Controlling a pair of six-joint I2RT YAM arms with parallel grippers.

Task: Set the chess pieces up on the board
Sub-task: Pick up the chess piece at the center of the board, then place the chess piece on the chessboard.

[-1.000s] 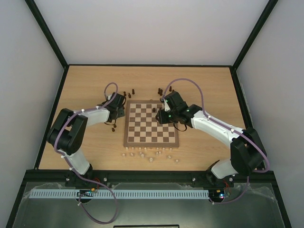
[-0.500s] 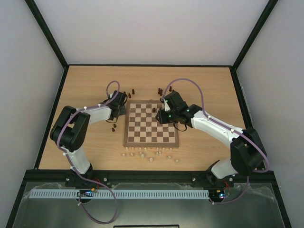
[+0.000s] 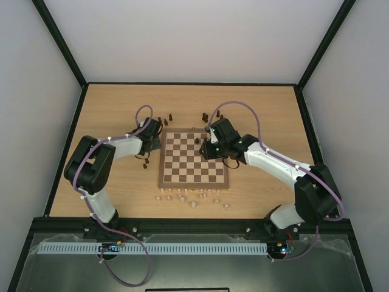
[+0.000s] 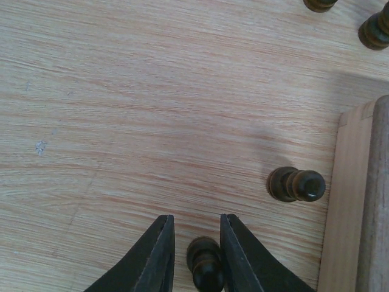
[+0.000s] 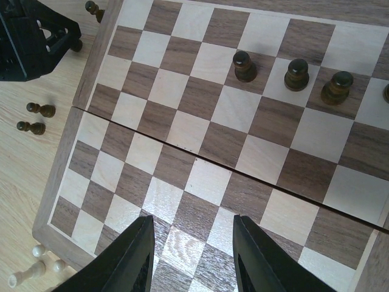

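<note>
Left jaws sit narrow around a dark pawn (image 4: 205, 264) at lower frame, bound for the board (image 5: 206, 176); right jaws gape empty.

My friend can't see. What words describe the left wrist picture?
The left gripper has its two black fingers either side of a dark brown pawn on the wooden table. Another dark pawn stands upright beside the chessboard at right, and two more dark pieces peek in top right.
</note>
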